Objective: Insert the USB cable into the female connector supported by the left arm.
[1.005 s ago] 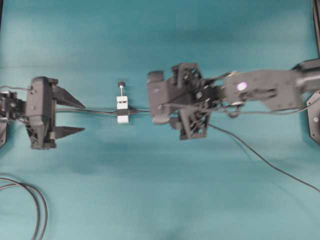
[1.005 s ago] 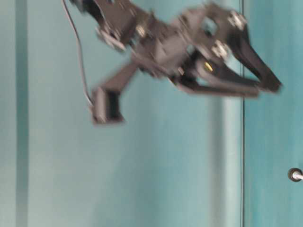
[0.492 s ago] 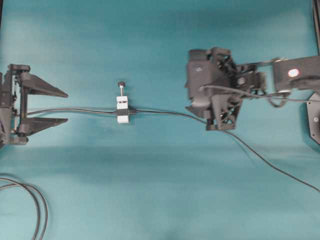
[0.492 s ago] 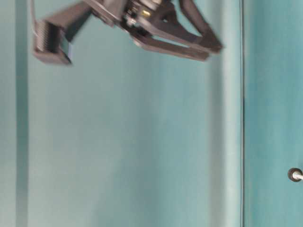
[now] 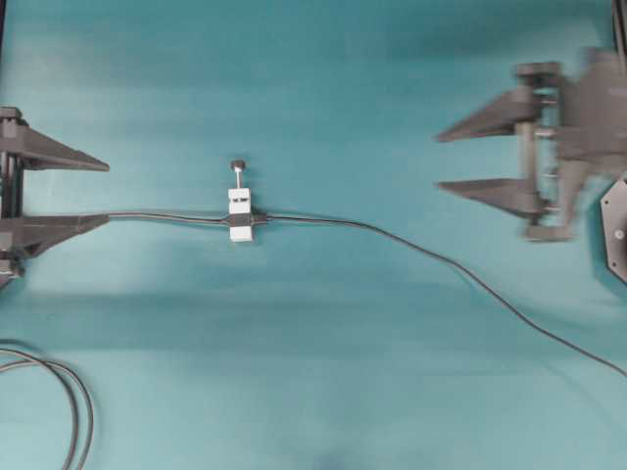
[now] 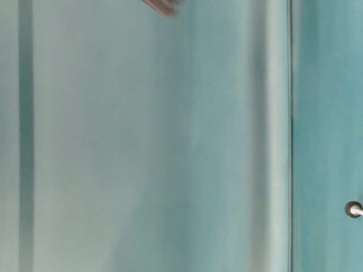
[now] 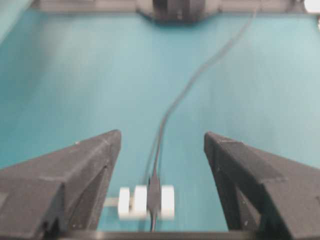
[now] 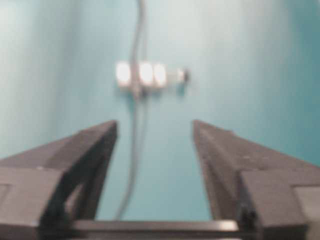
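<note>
- Left hand (image 5: 73, 192) at the far left edge of the overhead view, fingers wide apart, nothing between them. One second ago it sat further in, close to the white block; it has pulled back left since.
- Right hand (image 5: 451, 159) at the far right of the overhead view, fingers spread apart, holding nothing. One second ago it was just right of the white block, over the cable line; half a second ago midway; now well apart from it.
- Connector block (image 5: 240, 213) lies on the teal worktop (image 5: 313, 372) left of centre, same spot as in both earlier overhead frames. Its pin with the black knob (image 5: 237, 165) points to the top of the view.
- USB cable (image 5: 431, 257) runs from the block's right side across the worktop to the right edge, lying flat. Its plug end meets the block's black band; whether it is fully seated cannot be told.
- Block's own cable (image 5: 167, 216) runs left to the left hand's lower finger.
- Looped thicker cable (image 5: 69, 392) at bottom left, unchanged.
- Left wrist view: block (image 7: 145, 202) low between the two fingers, cable (image 7: 200, 70) leading away up.
- Right wrist view: blurred; block (image 8: 140, 74) ahead, well beyond the fingertips.
- Table-level view: the arm that filled it earlier is nearly gone, only a blurred dark tip at the top edge; knob (image 6: 354, 209) at right edge, unmoved.
</note>
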Motion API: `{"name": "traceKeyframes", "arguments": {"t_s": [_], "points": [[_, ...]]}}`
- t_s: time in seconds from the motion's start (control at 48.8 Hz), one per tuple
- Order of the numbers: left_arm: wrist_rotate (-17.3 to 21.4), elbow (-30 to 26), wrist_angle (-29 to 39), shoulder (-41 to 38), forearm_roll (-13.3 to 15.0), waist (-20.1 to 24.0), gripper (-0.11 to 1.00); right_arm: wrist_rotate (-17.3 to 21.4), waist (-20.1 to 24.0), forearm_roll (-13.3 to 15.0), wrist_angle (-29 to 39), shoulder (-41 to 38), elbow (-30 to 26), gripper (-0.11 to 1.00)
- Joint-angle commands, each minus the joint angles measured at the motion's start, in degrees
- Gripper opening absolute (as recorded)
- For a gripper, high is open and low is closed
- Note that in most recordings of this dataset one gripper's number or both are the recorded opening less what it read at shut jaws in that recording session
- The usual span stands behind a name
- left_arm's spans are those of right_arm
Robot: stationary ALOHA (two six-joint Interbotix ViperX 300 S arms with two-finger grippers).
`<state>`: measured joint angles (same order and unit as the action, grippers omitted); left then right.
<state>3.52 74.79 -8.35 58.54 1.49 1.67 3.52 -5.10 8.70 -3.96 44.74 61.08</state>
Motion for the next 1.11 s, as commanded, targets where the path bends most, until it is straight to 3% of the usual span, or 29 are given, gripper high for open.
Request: {"name": "traceKeyframes", "arguments": {"t_s": [0.0, 0.226, 0.39, 0.533, 0.759, 1.087], "points": [[-0.5, 0.1, -3.8, 0.4, -0.1, 0.0, 0.82, 0.9, 0.2, -0.3, -3.2, 6.5, 3.3, 0.64], [-0.4, 1.4, -13.6, 0.6, -0.1, 0.0, 0.82, 7.0, 0.4, -0.3, -4.2, 19.6, 10.0, 0.65], [-0.8, 4.3, -16.3, 1.4, -0.1, 0.1, 0.82, 8.0, 0.4, -0.2, -2.9, 24.3, 14.5, 0.65], [-0.4, 5.8, -16.2, 2.8, -0.1, 0.1, 0.82, 8.3, 0.4, -0.2, 0.5, 25.0, 17.7, 0.65], [-0.3, 6.8, -14.4, 3.8, -0.1, 0.3, 0.82, 8.1, 0.3, -0.2, 1.7, 24.9, 17.9, 0.65], [-0.1, 6.2, -6.3, 3.8, -0.1, 0.3, 0.82, 7.6, 0.2, 0.1, 2.1, 24.9, 20.7, 0.65]]}}
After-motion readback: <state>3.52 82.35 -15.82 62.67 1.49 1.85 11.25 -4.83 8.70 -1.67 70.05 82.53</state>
